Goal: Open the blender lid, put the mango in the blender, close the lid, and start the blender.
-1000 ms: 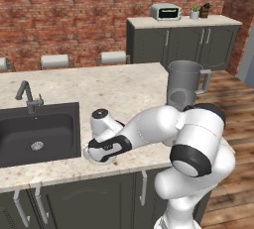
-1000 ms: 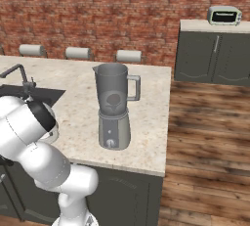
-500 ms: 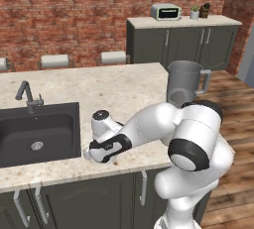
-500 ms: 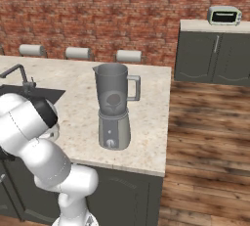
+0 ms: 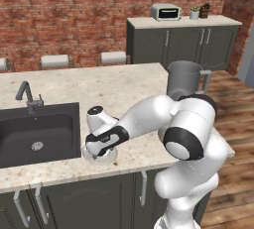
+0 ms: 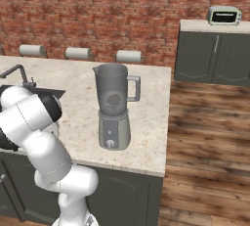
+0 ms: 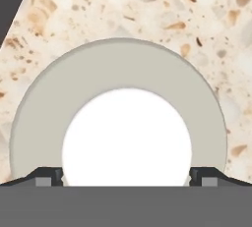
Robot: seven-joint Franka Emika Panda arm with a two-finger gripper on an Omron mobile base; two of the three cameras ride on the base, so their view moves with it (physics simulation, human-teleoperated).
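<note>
A: What's changed vs a sec ago?
B: Arm's risen a bit; lid (image 5: 101,154) now lies flat on the tabletop (image 5: 124,86) beside the sink (image 5: 39,131), so the blender (image 6: 114,106) jar's open, mango already in it.
A: End effector (image 7: 127,176)?
B: Right over the lid, fingertips (image 7: 49,176) closed on the white cap, gripping it. Blender's well apart.

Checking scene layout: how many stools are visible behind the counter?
3. In the right base view they line up along the counter's far edge: one at the left, one in the middle, one at the right. More may be hidden.
</note>
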